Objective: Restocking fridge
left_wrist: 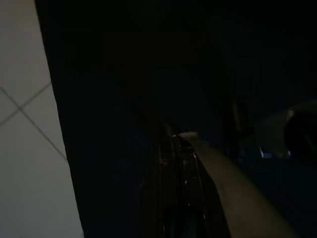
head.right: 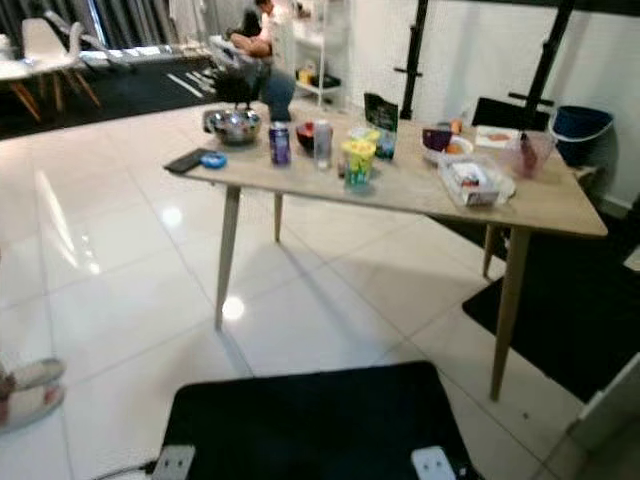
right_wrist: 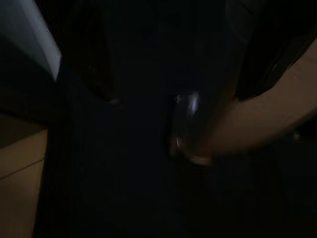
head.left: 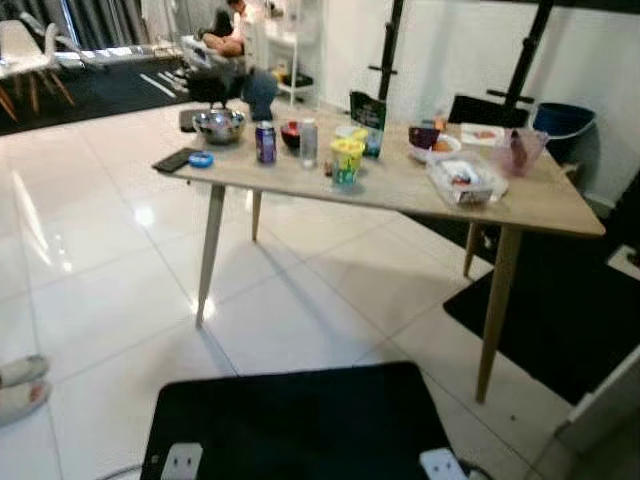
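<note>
A wooden table (head.left: pixel 400 190) on slanted legs stands a few steps ahead on white tiles. On it are a steel bowl (head.left: pixel 219 124), a purple can (head.left: pixel 265 142), a pale bottle (head.left: pixel 308 142), a yellow-green cup (head.left: pixel 347 160), a dark green pouch (head.left: pixel 368 112), a white bowl of food (head.left: pixel 435 146), a clear food box (head.left: pixel 463 180) and a pink-tinted container (head.left: pixel 520 150). A black phone (head.left: pixel 177 159) and a blue lid (head.left: pixel 201 159) lie at its left corner. My left gripper (left_wrist: pixel 173 163) and right gripper (right_wrist: pixel 185 124) are moving in deep shade.
A black rug (head.left: pixel 560 310) lies under and right of the table, with a blue bin (head.left: pixel 565 120) behind. A person (head.left: pixel 225 40) sits at the back. Slippered feet (head.left: pixel 22 385) show at the lower left. A white panel edge (head.left: pixel 605 395) is at the lower right.
</note>
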`<state>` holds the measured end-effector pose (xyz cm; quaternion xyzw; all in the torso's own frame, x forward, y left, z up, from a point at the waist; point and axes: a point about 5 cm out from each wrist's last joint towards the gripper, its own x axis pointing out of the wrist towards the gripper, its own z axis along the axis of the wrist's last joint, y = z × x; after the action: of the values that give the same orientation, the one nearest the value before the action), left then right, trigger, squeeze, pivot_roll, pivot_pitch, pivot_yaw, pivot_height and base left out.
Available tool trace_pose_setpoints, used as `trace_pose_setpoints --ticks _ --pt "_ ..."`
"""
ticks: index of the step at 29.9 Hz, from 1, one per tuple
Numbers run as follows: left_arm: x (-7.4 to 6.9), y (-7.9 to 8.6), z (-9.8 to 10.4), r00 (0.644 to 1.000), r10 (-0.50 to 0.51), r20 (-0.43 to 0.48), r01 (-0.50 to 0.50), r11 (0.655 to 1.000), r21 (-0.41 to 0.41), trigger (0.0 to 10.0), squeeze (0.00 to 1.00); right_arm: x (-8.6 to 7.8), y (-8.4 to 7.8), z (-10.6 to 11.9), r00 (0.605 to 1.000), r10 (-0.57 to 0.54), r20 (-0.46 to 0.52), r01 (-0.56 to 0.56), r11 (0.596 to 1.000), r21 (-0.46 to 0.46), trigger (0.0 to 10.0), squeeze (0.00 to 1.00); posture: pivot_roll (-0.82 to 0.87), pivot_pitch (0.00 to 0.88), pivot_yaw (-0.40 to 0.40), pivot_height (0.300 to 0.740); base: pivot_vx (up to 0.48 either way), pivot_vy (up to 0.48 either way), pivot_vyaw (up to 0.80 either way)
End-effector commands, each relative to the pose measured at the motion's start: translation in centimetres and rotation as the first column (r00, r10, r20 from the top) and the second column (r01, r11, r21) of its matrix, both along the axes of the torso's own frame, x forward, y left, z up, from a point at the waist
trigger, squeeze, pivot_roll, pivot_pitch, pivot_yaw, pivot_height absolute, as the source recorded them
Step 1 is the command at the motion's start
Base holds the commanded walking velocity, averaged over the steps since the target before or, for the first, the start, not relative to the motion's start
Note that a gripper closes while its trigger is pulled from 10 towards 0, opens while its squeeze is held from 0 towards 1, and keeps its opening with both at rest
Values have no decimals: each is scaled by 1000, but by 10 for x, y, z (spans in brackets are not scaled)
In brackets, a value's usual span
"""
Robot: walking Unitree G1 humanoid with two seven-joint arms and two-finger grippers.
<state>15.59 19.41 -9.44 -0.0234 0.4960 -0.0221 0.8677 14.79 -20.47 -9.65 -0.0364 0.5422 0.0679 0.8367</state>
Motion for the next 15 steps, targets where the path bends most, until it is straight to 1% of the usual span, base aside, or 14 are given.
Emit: trace_pose_setpoints --ticks 1,6,8,15 --pt "-1 -2 -1 1000 -12 -7 12 1000 -3 10000 0 -2 -4 0 1000 4 -11 -4 1000 -18 10000 0 -9 0 7 740 337 0 -775" --pt "-3 -2 -1 1000 -14 -12 14 1000 -3 10000 0 -6 -7 -1 1000 1 -20 -2 1000 -23 10000 0 -12 0 7 740 337 0 -775" --pt "-3 -3 -2 1000 -16 -13 16 1000 -3 10000 0 -6 -9 -1 1000 -6 -19 6 1000 -25 10000 0 -12 0 7 740 341 0 -444" --pt "-2 -3 -1 1000 -27 -12 27 1000 -2 10000 0 -4 -9 0 1000 -2 -17 1 1000 -28 10000 0 -13 0 10 740 339 0 0"
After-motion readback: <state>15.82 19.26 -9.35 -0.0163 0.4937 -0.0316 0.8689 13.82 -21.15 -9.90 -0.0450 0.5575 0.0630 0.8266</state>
